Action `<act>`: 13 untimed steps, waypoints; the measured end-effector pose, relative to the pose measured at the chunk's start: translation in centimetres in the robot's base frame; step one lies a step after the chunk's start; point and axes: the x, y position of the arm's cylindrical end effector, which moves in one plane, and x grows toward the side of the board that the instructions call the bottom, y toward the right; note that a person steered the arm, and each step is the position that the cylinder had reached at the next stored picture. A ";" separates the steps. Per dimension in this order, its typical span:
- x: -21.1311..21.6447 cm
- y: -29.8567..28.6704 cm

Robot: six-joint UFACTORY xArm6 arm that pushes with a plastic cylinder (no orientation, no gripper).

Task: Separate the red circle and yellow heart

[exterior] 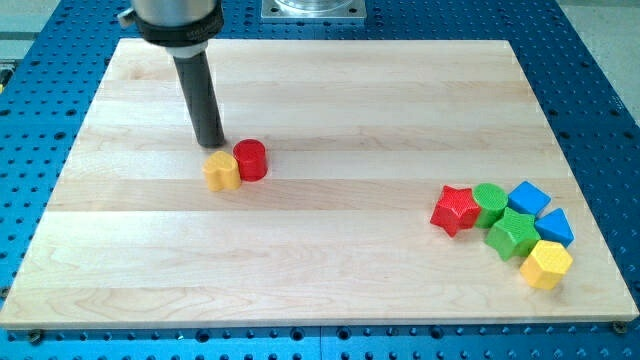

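My tip [211, 144] rests on the table [320, 90] at the view's upper left, just above the yellow heart [221, 172] and just to the left of the red circle [250, 159], so close to both that I cannot tell whether it touches either one. The rod rises straight from there to the dark collar at the view's top edge. There is no gripper on this arm, so nothing is clenched or grasped; the rod only stands beside the blocks.

The yellow heart and the red circle sit side by side and touching, the heart to the view's left and slightly lower, the circle to its right and slightly higher. They are well apart from every other block.

The remaining blocks form a tight cluster at the view's lower right. A red star [456, 210] is at the cluster's left end, with a green round block [490, 201] touching it on the right. A blue cube [528, 198] lies at the top right of the group, a second blue block [555, 227] below it, a green block [512, 235] in the middle, and a yellow hexagonal block [546, 264] at the bottom, nearest the table's lower edge
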 end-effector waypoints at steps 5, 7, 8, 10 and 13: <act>4.6 19.9; 4.5 12.4; 8.3 11.5; 7.6 20.4; 3.8 28.1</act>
